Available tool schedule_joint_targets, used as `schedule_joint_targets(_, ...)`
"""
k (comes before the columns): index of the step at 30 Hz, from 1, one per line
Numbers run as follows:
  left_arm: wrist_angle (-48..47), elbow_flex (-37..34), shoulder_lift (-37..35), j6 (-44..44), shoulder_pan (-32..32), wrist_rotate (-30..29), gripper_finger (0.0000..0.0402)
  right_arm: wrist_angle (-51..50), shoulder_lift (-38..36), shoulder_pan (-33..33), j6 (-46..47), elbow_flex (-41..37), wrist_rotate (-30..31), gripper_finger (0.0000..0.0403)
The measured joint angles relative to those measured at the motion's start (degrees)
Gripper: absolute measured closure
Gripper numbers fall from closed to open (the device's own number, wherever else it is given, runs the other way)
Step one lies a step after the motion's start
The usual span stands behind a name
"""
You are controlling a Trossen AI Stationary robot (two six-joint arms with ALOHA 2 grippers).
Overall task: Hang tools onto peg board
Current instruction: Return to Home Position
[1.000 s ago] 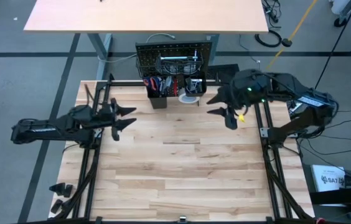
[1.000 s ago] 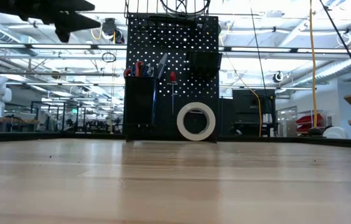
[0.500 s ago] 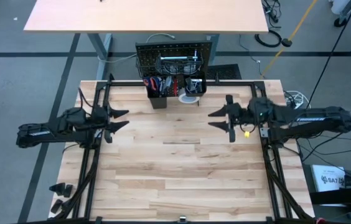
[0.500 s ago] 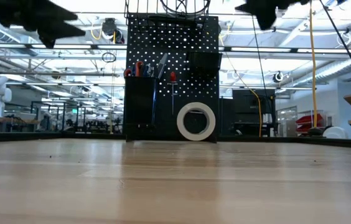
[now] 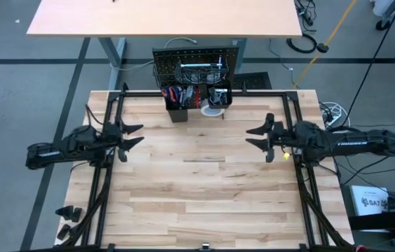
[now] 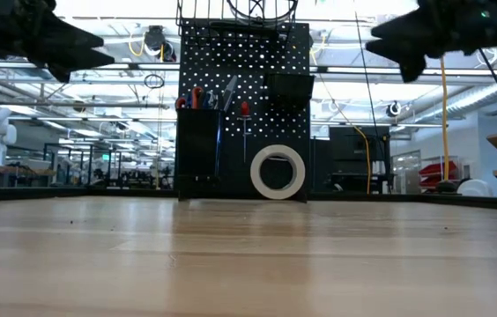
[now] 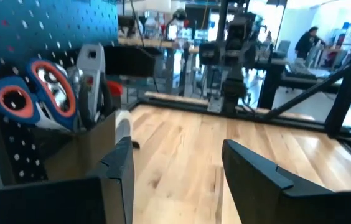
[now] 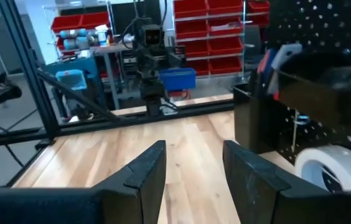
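The black peg board stands upright at the table's far edge and also shows in the low view. Red-handled tools stick out of a black bin at its foot. A red screwdriver hangs on the board. A white tape roll leans against its lower part. My left gripper is open and empty above the table's left side. My right gripper is open and empty above the right side. Both point toward the table's middle.
A black frame runs along the table's far, left and right edges. The wooden tabletop lies between the two arms. The wrist views show the tabletop between the fingers, with shelves and benches in the room behind.
My right arm has swung from beside the peg board toward the table's near and right edges, straightened out and come down. My left gripper has drawn back a little toward the left edge and come down. Both stay empty.
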Motion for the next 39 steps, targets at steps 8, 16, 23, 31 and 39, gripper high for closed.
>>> schedule_joint_targets(8, 0.69, -3.88, -1.43, -0.69, -0.02, -0.50, 0.0224, 1.14, -10.70, -0.04, 2.64, -10.28, 2.81, 0.0252)
schedule_joint_targets(16, 9.74, -9.64, -1.45, -3.63, -0.02, -1.20, 0.0224, -7.92, -18.36, -0.09, 1.72, -12.27, 3.15, 0.0252)
schedule_joint_targets(23, 15.86, -13.76, -1.30, -6.86, -0.02, 0.03, 0.0224, -17.30, -25.04, -0.09, 0.79, -12.34, 2.54, 0.0252)
schedule_joint_targets(31, 15.76, -13.75, -1.22, -7.50, -0.02, -1.60, 0.0224, -20.72, -29.44, -0.09, 0.13, -14.02, 2.57, 0.0252)
schedule_joint_targets(39, 15.78, -13.77, -0.62, -12.98, 0.00, -2.48, 0.0224, -16.89, -29.93, -0.07, -5.63, -16.10, 1.22, 0.0252)
